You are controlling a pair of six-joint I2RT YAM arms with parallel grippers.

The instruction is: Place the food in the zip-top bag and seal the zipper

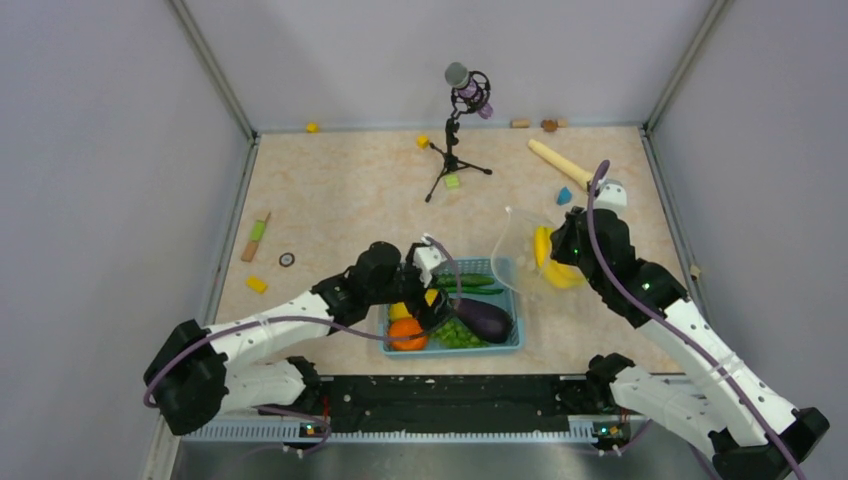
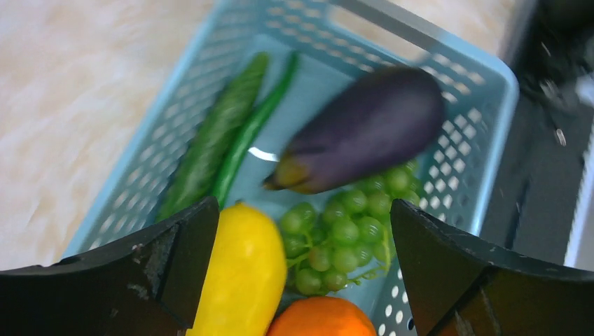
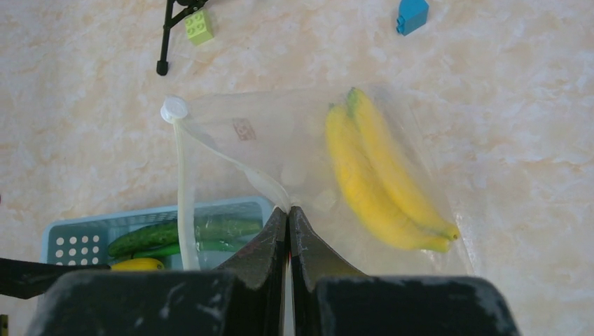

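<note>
While the zip-top bag (image 3: pixel 280 147) is pinched at its mouth edge, step in hand: fetching the next piece of food from the basket (image 2: pixel 483 77), as is judged.
Left gripper (image 2: pixel 305 224): jaws spread wide, nothing held, poised above the basket's contents.
Right gripper (image 3: pixel 288 213): jaws closed tight on the bag's mouth edge.
Bag contents: only two bananas are seen inside.
Zipper (image 3: pixel 183 196): unsealed, the mouth gaping toward the basket.
Bag position: just beside the basket's right end.
Basket contents: eggplant (image 2: pixel 364 129), grapes (image 2: pixel 343 231), yellow oval fruit (image 2: pixel 242 273), orange (image 2: pixel 322 318), cucumber (image 2: pixel 210 140), with a thin green pod (image 2: pixel 252 129) alongside it.
Next move: a descent onto one piece is called for, likely the eggplant, which lies ahead of the open fingers. A firm closure and a carry to the open mouth would then be needed.
Sealing: not yet due, since six pieces are left outside.
</note>
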